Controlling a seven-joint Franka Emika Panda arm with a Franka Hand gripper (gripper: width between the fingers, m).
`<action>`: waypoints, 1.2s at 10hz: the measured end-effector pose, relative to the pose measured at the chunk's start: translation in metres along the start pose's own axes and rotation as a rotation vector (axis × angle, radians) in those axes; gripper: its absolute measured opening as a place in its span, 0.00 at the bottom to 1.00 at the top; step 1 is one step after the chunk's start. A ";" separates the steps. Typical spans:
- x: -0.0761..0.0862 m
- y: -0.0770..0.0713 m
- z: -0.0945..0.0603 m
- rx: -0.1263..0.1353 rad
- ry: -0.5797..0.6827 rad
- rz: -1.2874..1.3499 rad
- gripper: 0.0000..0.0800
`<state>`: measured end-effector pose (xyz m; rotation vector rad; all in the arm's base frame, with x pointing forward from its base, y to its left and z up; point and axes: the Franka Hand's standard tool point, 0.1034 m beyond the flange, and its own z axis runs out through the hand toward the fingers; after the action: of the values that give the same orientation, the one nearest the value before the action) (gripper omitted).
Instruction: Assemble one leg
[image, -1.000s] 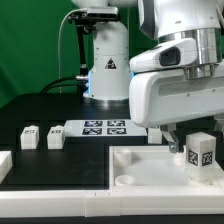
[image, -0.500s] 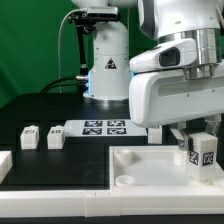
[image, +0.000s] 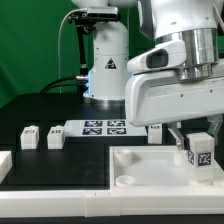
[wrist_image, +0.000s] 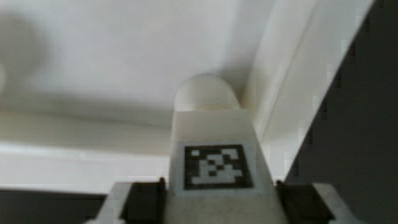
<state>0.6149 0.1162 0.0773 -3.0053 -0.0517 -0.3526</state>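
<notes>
Pincer (image: 197, 142) clamps upright leg (image: 201, 156); tag (wrist_image: 217, 166) visible

Room around the held leg (image: 202, 153) is narrow, because the raised wall (wrist_image: 288, 62) of the large white piece (image: 150, 165) runs just beside it. Toward the exterior view's left the floor of this piece is free up to a round socket (image: 125, 180). On the dark table (image: 40, 112) a loose leg (image: 30, 137), a second loose leg (image: 55, 137) and the marker board (image: 103, 127) stand out of the way.
</notes>
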 end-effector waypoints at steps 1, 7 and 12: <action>0.000 0.000 0.000 0.003 0.001 0.116 0.36; -0.002 -0.003 -0.001 0.003 0.005 0.890 0.37; -0.003 -0.007 0.000 0.014 0.001 1.093 0.37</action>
<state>0.6113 0.1228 0.0777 -2.5045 1.4643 -0.2044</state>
